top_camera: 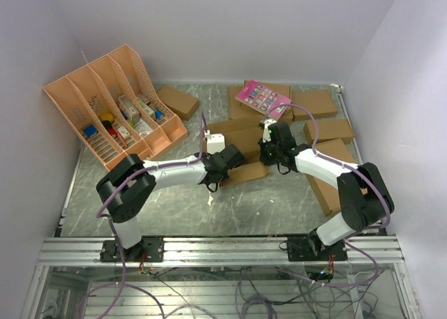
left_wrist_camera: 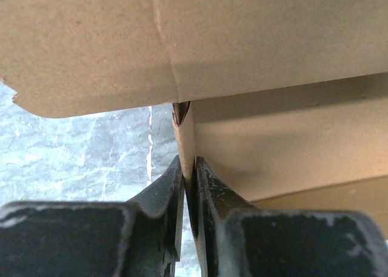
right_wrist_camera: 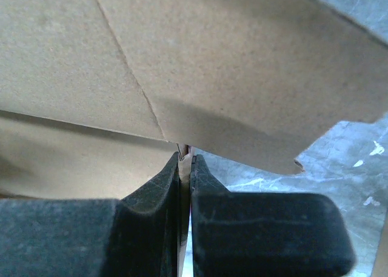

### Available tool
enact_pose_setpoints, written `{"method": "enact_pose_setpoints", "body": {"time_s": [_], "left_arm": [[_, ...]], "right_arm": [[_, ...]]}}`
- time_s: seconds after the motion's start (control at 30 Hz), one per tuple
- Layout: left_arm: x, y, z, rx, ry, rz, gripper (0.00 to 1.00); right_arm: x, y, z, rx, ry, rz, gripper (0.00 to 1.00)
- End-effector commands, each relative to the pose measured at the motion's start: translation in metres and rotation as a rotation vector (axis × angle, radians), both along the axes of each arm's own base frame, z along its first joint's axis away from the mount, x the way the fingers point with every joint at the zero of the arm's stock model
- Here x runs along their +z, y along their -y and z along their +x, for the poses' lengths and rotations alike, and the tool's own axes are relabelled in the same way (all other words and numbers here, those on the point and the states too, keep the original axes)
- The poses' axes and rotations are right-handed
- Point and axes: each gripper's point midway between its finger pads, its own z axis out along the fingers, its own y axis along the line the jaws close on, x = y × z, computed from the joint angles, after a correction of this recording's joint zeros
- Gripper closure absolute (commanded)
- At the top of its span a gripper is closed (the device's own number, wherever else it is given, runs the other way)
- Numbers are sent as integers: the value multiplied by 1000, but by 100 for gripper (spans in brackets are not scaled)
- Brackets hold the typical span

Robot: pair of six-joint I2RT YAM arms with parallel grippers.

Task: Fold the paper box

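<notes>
At the middle of the counter [top_camera: 209,218], the paper box [top_camera: 246,171] sits half-formed. The left tool [left_wrist_camera: 188,168] and right tool [right_wrist_camera: 185,160] each pinch a thin cardboard wall; flaps above look unfolded, so most folding likely remains

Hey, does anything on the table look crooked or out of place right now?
The pink card stands out: it lies askew on a brown box at the back of the table, turned at an angle to the box's edges. The paper box in the middle shows no tear in these views.
</notes>
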Motion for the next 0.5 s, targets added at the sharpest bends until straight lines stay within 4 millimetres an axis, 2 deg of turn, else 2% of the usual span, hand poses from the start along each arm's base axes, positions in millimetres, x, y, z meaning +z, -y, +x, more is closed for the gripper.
{"method": "enact_pose_setpoints", "body": {"time_s": [0.0,0.17,0.47], "left_arm": [[9,4,-1,-35,1,52,74],[24,7,-1,-35,27,28,57],[41,12,-4,-45,55,-24,52]], "right_arm": [[32,-17,11,28,97,66,100],[33,-17,12,25,107,57,100],[30,-18,11,30,107,42,100]]}}
